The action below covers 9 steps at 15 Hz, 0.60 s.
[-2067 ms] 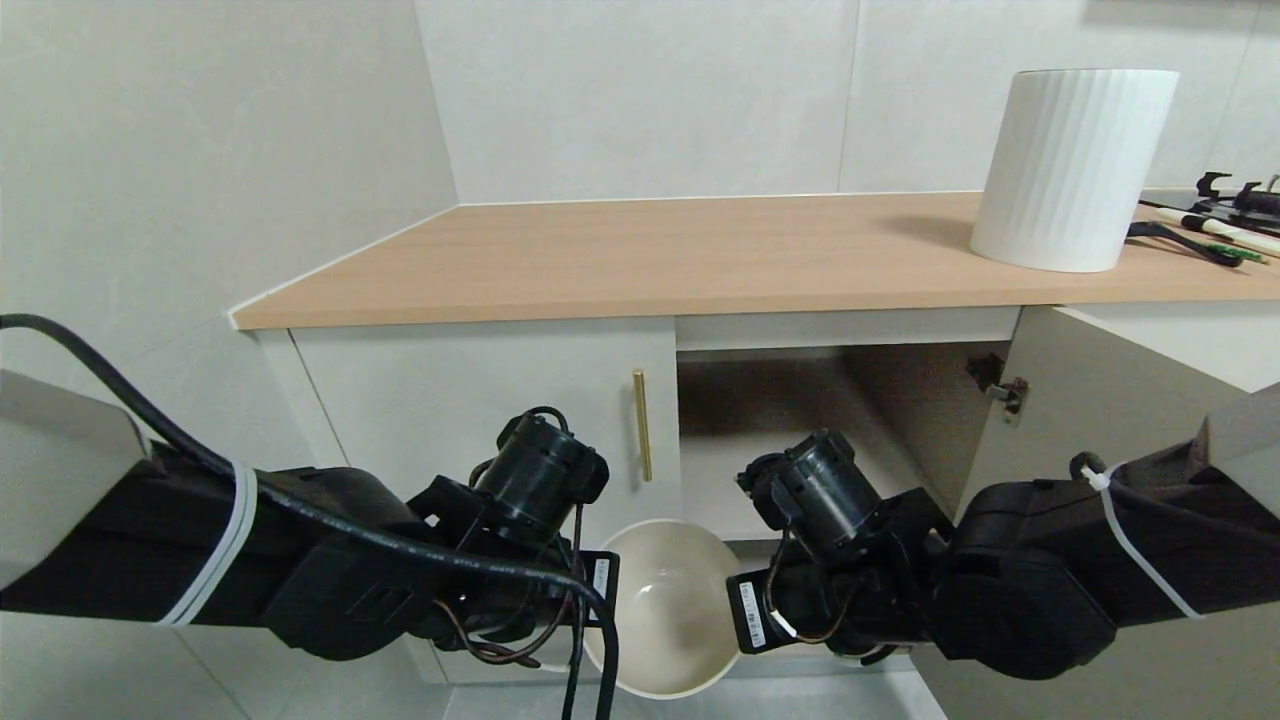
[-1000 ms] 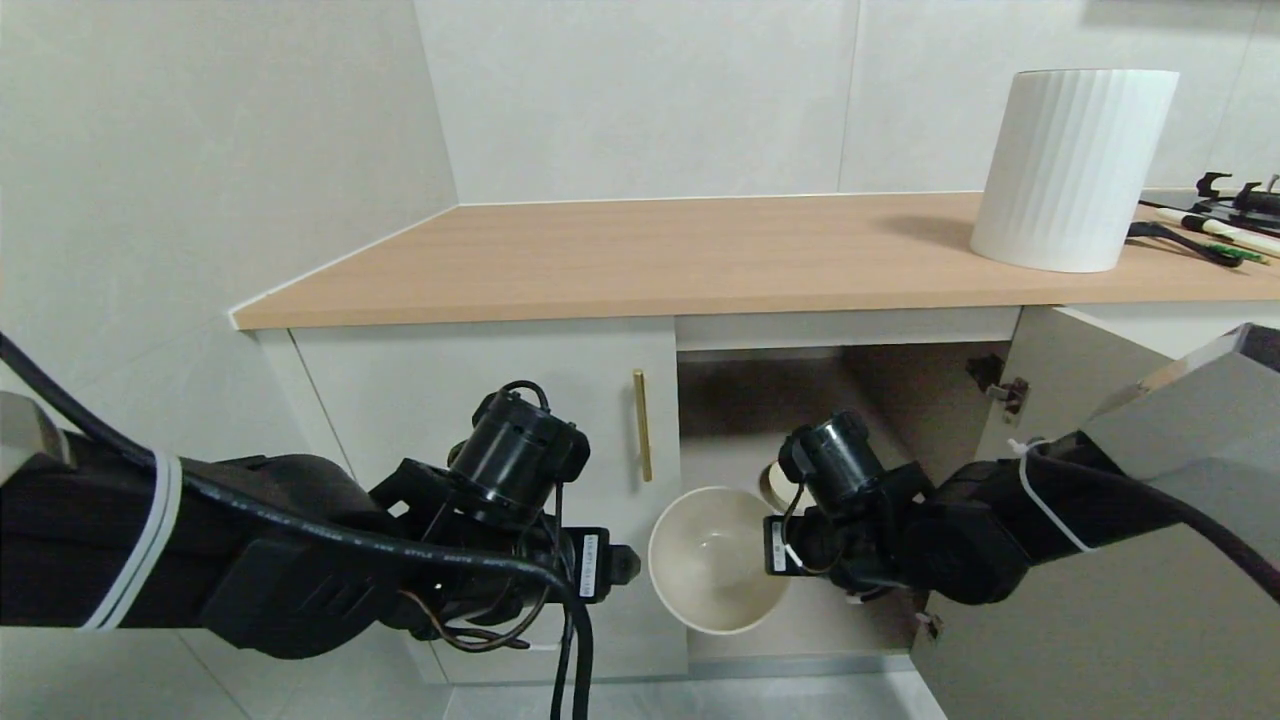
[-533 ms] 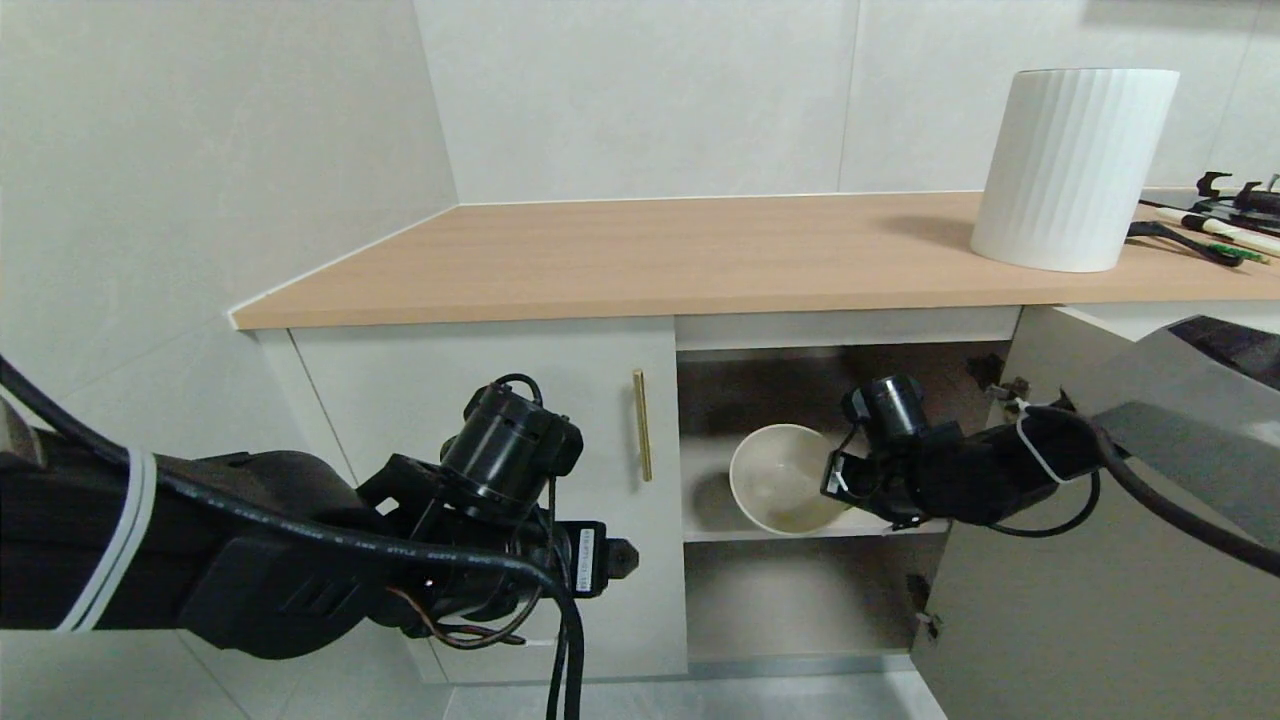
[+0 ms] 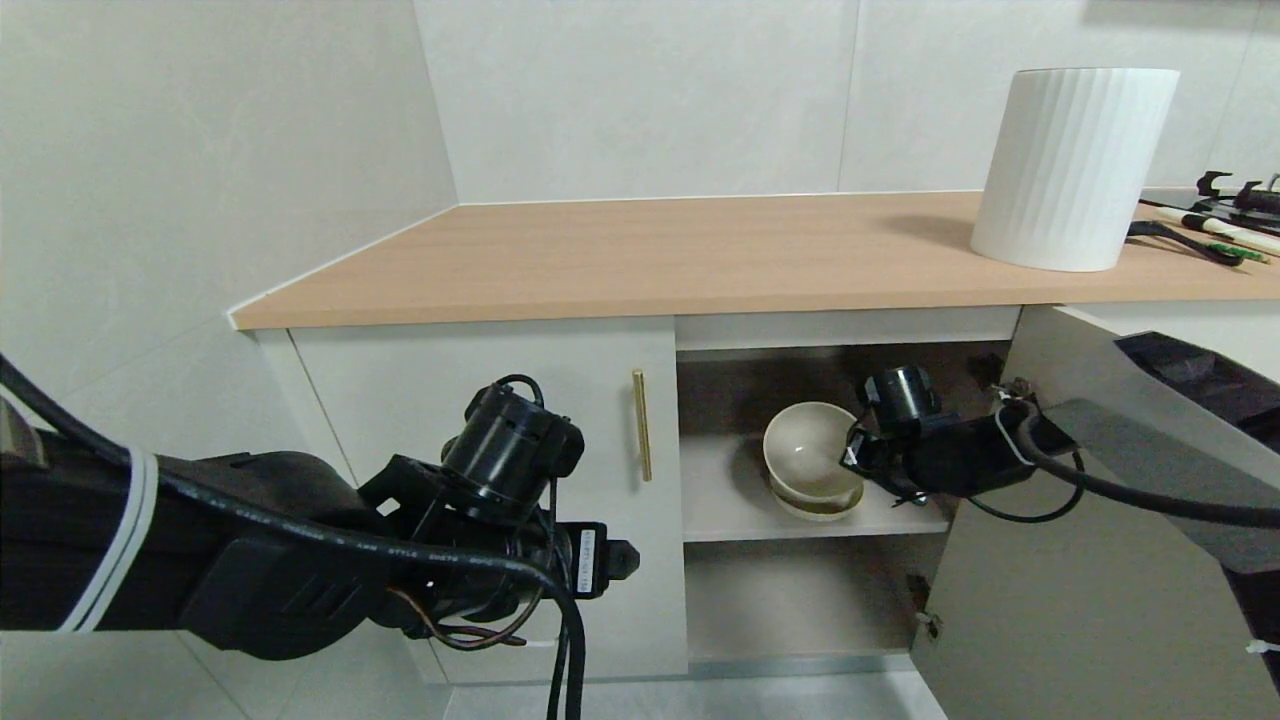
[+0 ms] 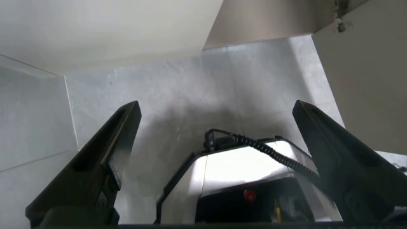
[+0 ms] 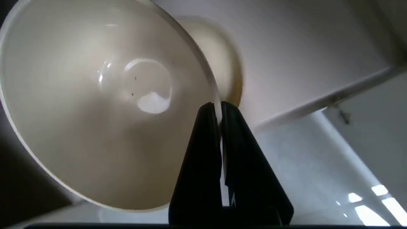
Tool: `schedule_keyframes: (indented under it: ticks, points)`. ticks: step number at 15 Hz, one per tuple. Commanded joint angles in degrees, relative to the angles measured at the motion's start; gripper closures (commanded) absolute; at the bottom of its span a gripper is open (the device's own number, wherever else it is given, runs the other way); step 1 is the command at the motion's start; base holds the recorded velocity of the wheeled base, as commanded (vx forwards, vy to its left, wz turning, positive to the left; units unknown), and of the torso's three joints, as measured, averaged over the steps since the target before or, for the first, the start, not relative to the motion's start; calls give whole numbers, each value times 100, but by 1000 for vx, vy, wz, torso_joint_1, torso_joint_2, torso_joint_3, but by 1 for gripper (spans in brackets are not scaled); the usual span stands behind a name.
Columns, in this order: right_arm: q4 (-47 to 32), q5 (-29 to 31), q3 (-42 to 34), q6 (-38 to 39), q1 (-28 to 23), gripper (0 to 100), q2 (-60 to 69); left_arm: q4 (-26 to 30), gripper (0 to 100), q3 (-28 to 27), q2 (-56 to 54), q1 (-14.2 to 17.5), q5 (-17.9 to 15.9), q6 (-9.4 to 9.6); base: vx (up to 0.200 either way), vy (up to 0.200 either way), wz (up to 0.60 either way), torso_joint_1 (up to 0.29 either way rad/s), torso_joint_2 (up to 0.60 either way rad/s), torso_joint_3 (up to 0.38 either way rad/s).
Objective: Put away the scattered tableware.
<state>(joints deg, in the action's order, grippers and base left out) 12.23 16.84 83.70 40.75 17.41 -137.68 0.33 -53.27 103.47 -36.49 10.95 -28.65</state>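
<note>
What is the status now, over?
Right gripper shut on bowl rim, bowl tilted inside open cabinet, over second dish on shelf. Left gripper open, empty. No obstruction seen.

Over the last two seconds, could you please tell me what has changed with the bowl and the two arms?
The right end effector carried the cream bowl from low between the arms into the open cabinet; it now tilts over a second bowl on the shelf, rim still clamped. The left end effector, first beside the bowl, stayed behind, open. The white ribbed container has not moved.
</note>
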Motion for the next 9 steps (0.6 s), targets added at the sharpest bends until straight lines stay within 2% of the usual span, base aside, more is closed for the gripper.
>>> schedule_keyframes:
  ticks: [1, 4, 9]
  points:
    - [-71, 22, 270, -6, -124, 100, -347, 2, 0, 1, 33, 1, 4, 0, 0, 0, 0, 0, 0, 0]
    - [-379, 145, 665, -6, -159, 100, -549, 2, 0, 1, 50, 1, 4, 0, 0, 0, 0, 0, 0, 0]
    - [-388, 136, 691, -6, -150, 100, -549, 2, 0, 1, 41, 1, 4, 0, 0, 0, 0, 0, 0, 0]
